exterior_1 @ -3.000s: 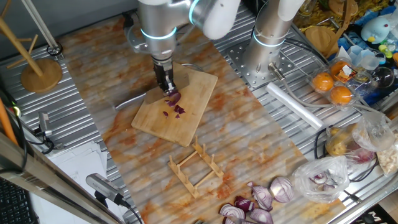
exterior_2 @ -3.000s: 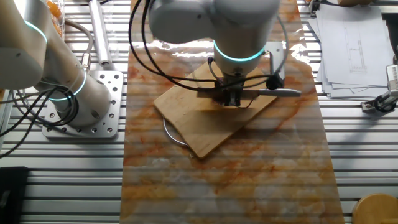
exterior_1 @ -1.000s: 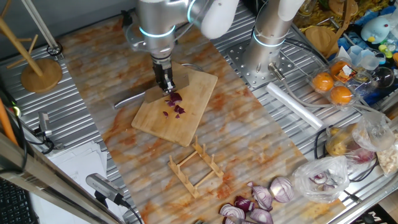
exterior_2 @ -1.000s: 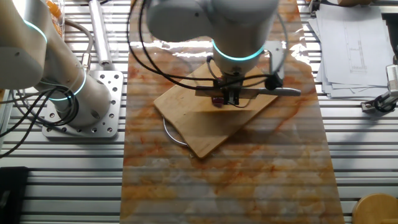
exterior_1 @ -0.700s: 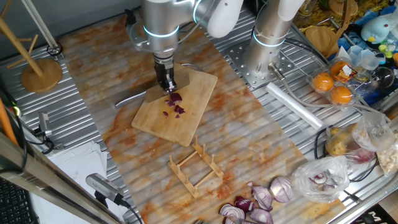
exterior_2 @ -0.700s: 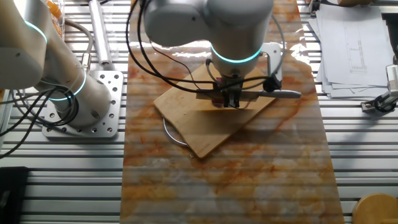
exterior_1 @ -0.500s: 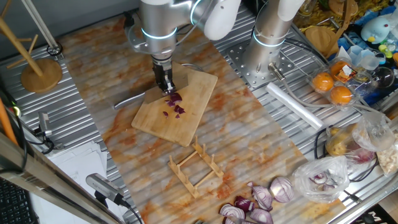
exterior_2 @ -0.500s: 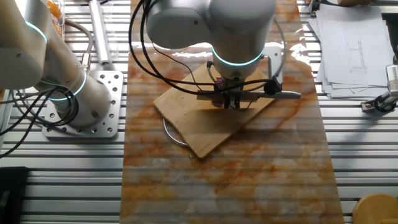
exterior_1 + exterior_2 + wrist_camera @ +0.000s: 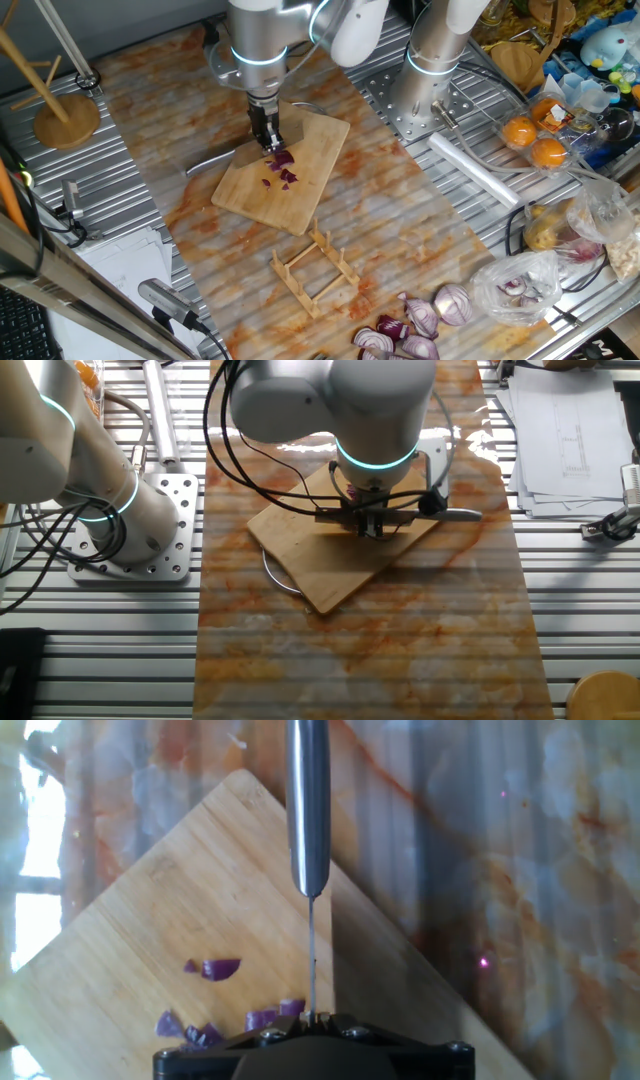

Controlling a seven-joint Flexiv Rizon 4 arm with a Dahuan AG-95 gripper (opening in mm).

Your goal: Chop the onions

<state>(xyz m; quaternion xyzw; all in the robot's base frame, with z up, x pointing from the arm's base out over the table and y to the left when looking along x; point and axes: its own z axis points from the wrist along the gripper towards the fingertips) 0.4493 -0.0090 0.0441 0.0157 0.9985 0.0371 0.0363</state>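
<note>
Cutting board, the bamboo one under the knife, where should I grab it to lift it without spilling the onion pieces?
Pinch the bare corner nearest the wooden rack, coming in low from that side. The cutting board lies flat, so only its edge offers a grip. The onions and the hand with its knife crowd the far half; that near corner looks free.

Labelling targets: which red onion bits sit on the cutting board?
The small dark purple onions under the gripper; the halved onions lie off the board.
</note>
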